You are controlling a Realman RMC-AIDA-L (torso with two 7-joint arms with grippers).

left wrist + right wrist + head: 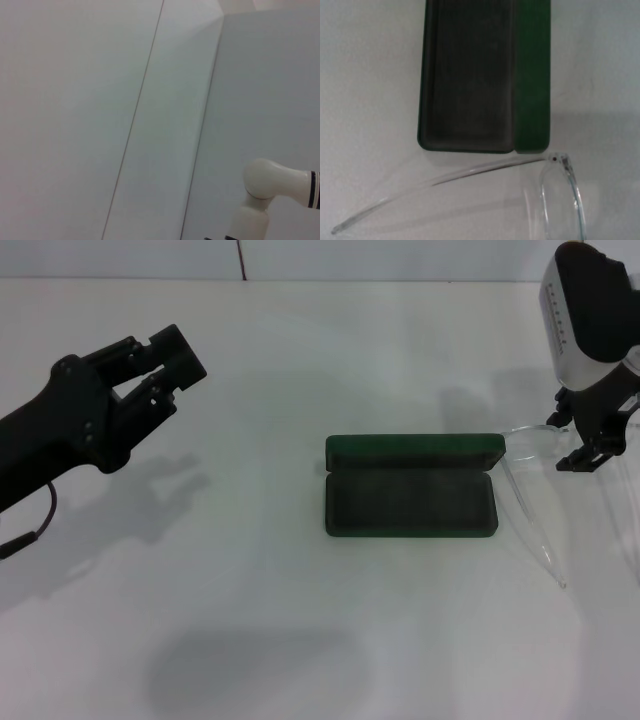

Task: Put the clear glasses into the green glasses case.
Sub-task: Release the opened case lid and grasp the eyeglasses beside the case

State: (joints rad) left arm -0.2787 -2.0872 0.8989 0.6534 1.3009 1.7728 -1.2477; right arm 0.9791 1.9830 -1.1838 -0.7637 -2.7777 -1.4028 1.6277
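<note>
The green glasses case point(410, 502) lies open in the middle of the table, dark lining up, with its lid point(415, 448) folded back on the far side. In the right wrist view the case point(465, 75) fills the upper part. The clear glasses point(532, 436) are just off the case's right end, with one long temple arm point(540, 540) running towards the table's front edge. The right wrist view shows a lens point(560, 200) and the temple arm point(445, 177). My right gripper point(592, 455) is low over the glasses' front, touching or nearly so. My left gripper point(165, 370) hangs open and empty far to the left.
The white table point(300, 640) carries nothing else. A wall stands along its far edge point(240, 278). The left wrist view shows only white surfaces and part of the right arm point(270, 185).
</note>
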